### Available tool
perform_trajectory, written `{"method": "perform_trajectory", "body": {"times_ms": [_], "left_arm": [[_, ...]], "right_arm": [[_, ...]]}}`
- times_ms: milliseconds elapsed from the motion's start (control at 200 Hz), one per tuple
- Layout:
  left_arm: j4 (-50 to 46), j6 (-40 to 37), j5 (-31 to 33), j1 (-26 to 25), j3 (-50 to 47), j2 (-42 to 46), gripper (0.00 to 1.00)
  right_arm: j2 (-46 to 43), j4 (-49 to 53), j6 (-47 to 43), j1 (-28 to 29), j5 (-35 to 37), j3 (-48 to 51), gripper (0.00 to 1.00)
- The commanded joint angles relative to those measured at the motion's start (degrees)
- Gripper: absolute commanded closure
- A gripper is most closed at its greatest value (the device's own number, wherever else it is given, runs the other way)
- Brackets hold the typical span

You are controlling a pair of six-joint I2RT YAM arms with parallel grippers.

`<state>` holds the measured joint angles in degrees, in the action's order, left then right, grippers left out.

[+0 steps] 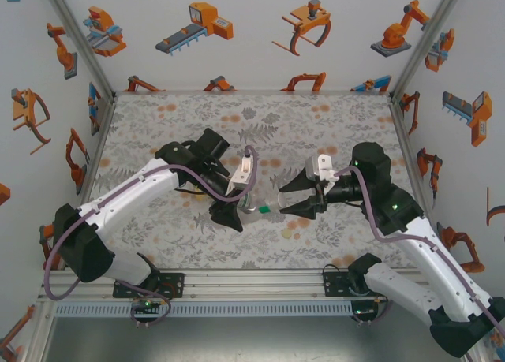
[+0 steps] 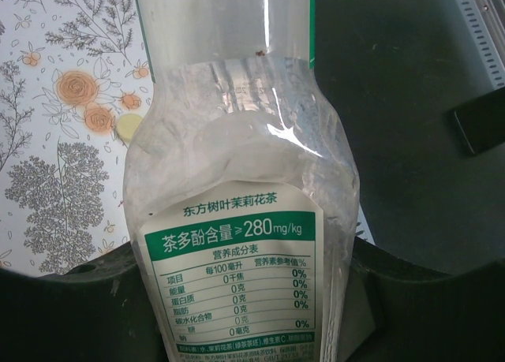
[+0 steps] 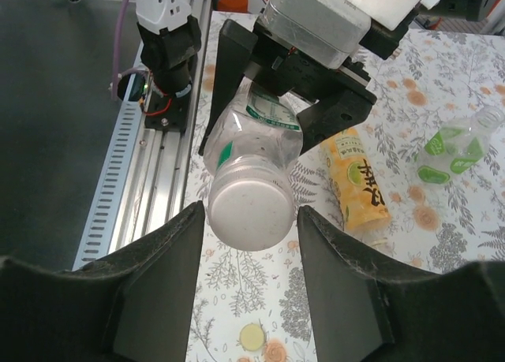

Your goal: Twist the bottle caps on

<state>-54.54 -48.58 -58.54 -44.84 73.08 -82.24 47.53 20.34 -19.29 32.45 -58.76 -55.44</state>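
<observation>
My left gripper (image 1: 229, 210) is shut on the slim clear pale-labelled bottle (image 2: 237, 220), which it holds off the table, tilted, with its neck toward the right arm. A white cap (image 3: 248, 214) sits on that neck. My right gripper (image 3: 251, 220) is open, and its two fingers flank the white cap with a small gap on each side. The bottle (image 1: 264, 207) spans the space between both grippers in the top view. A pale yellow-green cap (image 3: 252, 337) lies loose on the table below; the left wrist view has it too (image 2: 129, 126).
The yellow-labelled amber bottle (image 3: 359, 181) lies on its side on the floral table (image 1: 260, 117). The short green-tinted bottle (image 3: 454, 149) lies further off. The aluminium rail (image 1: 252, 283) runs along the near edge.
</observation>
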Motion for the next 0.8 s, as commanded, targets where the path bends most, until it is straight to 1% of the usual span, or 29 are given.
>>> {"method": "perform_trajectory", "body": {"times_ms": [0, 200, 431, 671, 731, 796], "left_arm": [[-1.27, -1.85, -2.41, 0.29, 1.87, -0.39, 1.00], [-1.27, -1.91, -2.46, 0.29, 2.12, -0.39, 1.00], [-1.29, -2.21, -2.45, 0.28, 2.14, -0.35, 1.00], [-0.87, -2.23, -1.64, 0.29, 2.04, -0.19, 1.00], [-0.18, -1.72, -0.73, 0.35, 1.81, 0.12, 1.00], [2.70, -0.15, 1.26, 0.37, 0.85, 1.11, 1.00]], "right_arm": [[-0.23, -3.02, 0.70, -0.02, -1.98, 0.61, 0.51], [-0.38, -4.17, 1.74, 0.07, -2.53, 0.98, 0.51], [-0.16, -3.82, 1.91, 0.25, -2.03, 1.21, 0.53], [-0.28, -3.90, 2.00, 0.34, -1.88, 1.21, 0.67], [-0.08, -4.19, 3.07, 0.34, -1.43, 1.30, 0.72], [0.40, -5.03, 5.29, 0.34, -0.48, 1.21, 0.80]]}}
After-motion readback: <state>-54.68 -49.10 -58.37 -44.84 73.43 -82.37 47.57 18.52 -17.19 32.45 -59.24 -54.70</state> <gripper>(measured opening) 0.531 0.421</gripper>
